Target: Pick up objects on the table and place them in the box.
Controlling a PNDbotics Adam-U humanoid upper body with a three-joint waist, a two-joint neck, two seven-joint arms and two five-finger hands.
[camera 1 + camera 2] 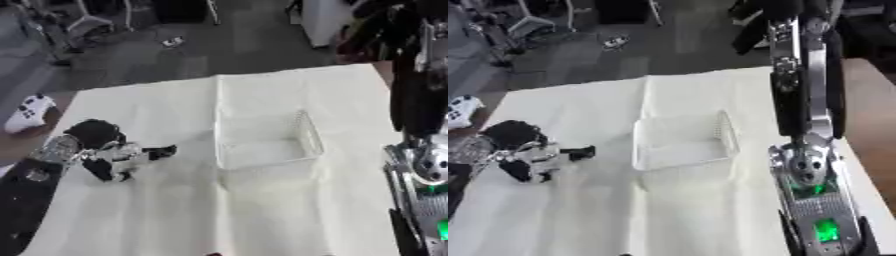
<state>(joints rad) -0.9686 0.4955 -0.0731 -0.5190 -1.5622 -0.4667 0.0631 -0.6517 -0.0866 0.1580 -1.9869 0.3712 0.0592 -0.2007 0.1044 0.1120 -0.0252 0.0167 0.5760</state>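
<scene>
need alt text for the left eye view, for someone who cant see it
The robot's left hand rests on a white-covered table at the left, fingers open, beside a clear plastic box at the centre that looks empty. A white game controller lies at the table's left edge, and the right arm hangs along the right.

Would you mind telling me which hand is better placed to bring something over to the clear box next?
The left hand: it is low on the white cloth just left of the clear box, fingers open. Whether it holds anything is unclear. The right arm is raised, its hand unseen.
</scene>
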